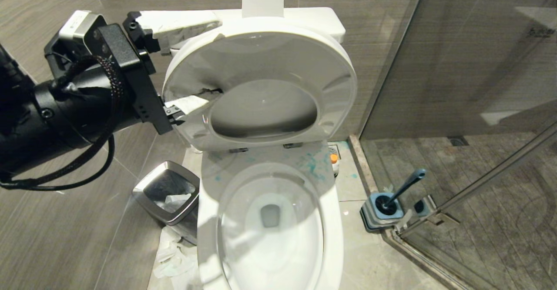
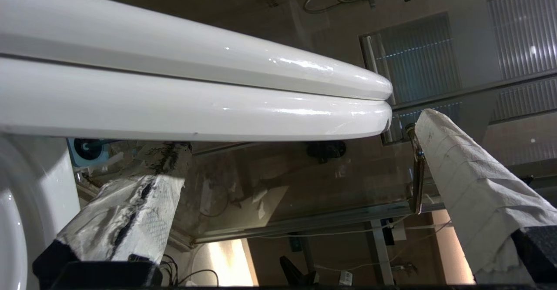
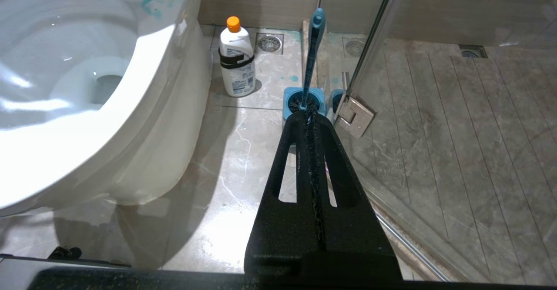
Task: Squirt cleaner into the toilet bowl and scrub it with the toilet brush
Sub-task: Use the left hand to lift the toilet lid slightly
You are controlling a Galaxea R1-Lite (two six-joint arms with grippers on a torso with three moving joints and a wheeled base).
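Left gripper wide open astride the raised lid and seat, empty; right gripper closed, empty; bottle looks light, slick — grip mid-body.

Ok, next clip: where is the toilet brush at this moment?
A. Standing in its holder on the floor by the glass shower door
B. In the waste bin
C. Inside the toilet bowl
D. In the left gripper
A: the toilet brush stands in its holder on the floor beside the glass door, clear of the toilet bowl and both grippers.
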